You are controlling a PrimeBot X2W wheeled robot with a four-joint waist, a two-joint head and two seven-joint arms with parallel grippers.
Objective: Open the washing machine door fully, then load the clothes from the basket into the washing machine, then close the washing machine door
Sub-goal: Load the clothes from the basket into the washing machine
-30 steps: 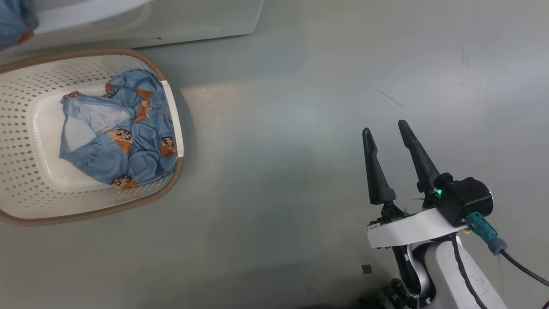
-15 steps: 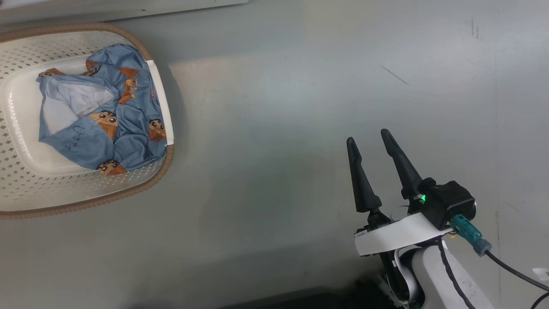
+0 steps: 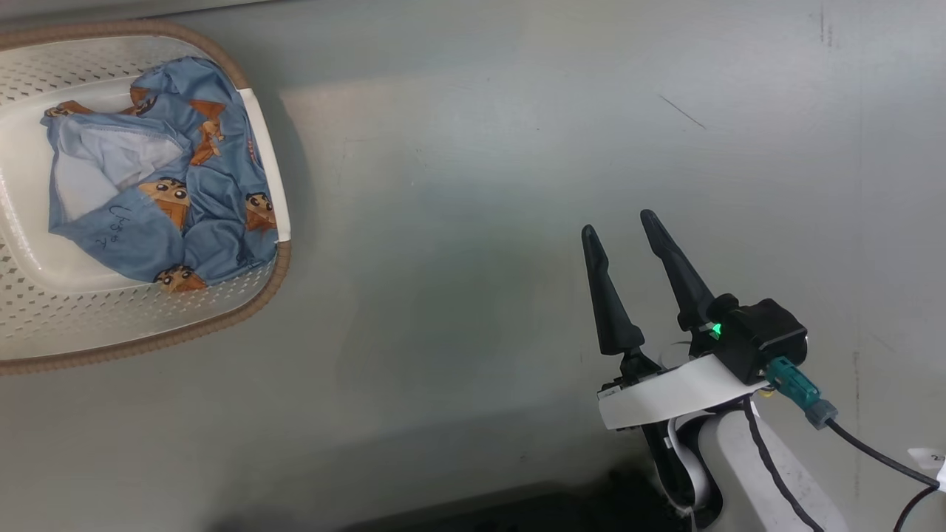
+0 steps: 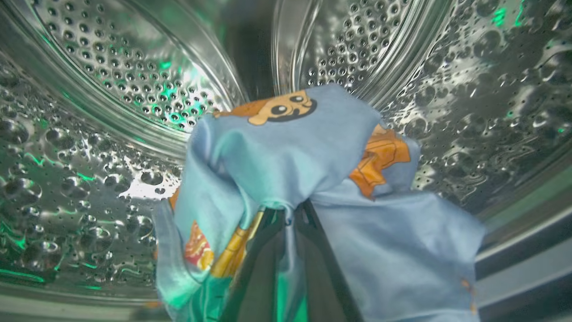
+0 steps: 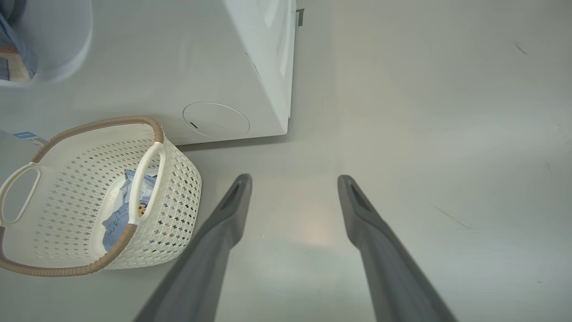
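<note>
In the left wrist view my left gripper (image 4: 288, 214) is shut on a light blue printed garment (image 4: 308, 156), held inside the perforated steel drum (image 4: 111, 89) of the washing machine. More of the clothes (image 3: 162, 199) lie in the cream basket (image 3: 222, 310) at the head view's upper left. My right gripper (image 3: 619, 225) hovers open over the grey floor, well to the right of the basket, holding nothing. The right wrist view shows the basket (image 5: 174, 179) beside the washing machine's white lower front (image 5: 214, 89) and my open right gripper (image 5: 292, 181). The door opening is partly in view.
Bare grey floor (image 3: 480, 185) spreads between the basket and my right arm. A cable (image 3: 872, 451) trails from the right wrist. The washer's round filter cover (image 5: 216, 119) sits just behind the basket.
The head camera has shifted, so the basket slid left and the washer's base left the picture. The right gripper stays open in much the same pose.
</note>
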